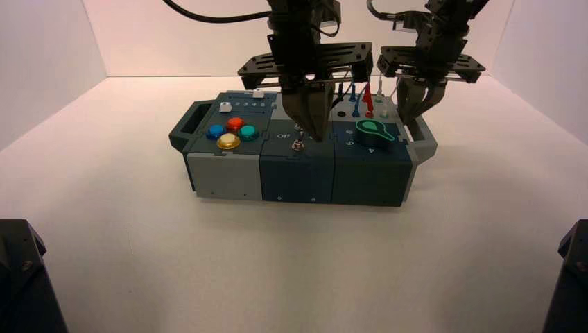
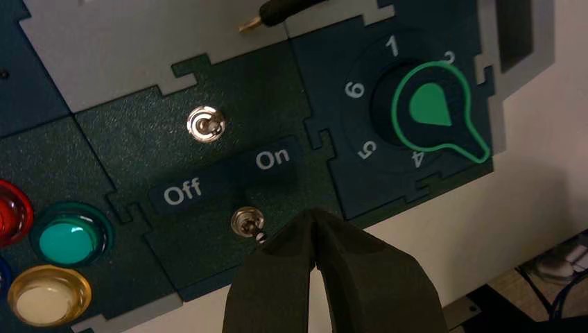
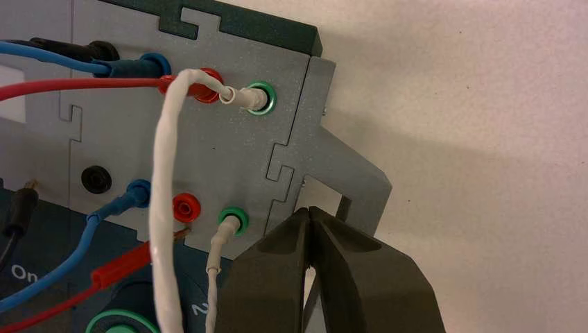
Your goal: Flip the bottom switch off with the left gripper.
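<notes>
The bottom switch (image 2: 247,223) is a tiny silver toggle in a brassy collar on the dark middle panel, below the "Off" and "On" labels. Its lever leans toward the On side, with its tip almost touching my left gripper's near finger (image 2: 277,277). My left gripper (image 2: 315,214) is shut, its pointed tips pressed together just beside the switch on that side. From above, the left gripper (image 1: 315,132) hangs over the middle panel, right of the bottom switch (image 1: 297,146). My right gripper (image 3: 310,211) is shut and idle above the box's right-end grey handle (image 3: 347,173).
A second toggle (image 2: 206,125) sits above the labels. A green-pointer knob (image 2: 430,111) with a numbered dial is on the adjoining panel. Teal (image 2: 68,239), yellow (image 2: 47,295) and red (image 2: 10,211) push buttons lie on the Off side. Coloured wires (image 3: 166,208) plug into sockets near the right gripper.
</notes>
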Controlling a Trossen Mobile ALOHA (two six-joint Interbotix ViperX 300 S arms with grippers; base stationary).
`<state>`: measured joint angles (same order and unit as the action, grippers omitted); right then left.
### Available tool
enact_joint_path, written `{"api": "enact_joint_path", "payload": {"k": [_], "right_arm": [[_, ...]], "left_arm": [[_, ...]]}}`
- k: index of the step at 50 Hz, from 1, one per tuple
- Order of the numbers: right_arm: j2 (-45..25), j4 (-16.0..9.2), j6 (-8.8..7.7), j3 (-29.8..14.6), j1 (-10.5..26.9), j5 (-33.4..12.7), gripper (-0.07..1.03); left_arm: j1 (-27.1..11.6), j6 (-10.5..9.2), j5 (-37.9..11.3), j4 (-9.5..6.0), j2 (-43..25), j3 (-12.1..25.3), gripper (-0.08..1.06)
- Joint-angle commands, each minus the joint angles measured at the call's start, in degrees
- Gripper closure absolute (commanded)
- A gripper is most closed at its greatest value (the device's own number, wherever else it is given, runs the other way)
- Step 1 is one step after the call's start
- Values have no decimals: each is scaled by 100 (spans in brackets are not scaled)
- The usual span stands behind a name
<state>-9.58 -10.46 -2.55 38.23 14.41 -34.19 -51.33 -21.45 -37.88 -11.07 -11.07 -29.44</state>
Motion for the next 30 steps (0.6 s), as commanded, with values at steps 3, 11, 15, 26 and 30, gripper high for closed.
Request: {"api": "enact_joint_path", "payload": {"k": [3, 11, 15, 26, 30], "right_arm": [[-141, 35, -70, 35, 35, -9, 98], [-132, 26, -70, 44, 35, -9, 99], [-123, 35, -70, 44, 35, -9, 98], [-132, 35, -79, 35, 44, -9, 99], [-123, 35, -79, 35, 35, -9, 99]], "left_arm": [[70, -26, 26, 9, 97, 18, 101], [105, -9, 53, 35, 97, 9, 101], [123, -9, 53, 35, 88, 0, 101], [211, 0, 88, 44, 88, -70, 101], [255, 0, 123, 44, 88, -123, 101]]}}
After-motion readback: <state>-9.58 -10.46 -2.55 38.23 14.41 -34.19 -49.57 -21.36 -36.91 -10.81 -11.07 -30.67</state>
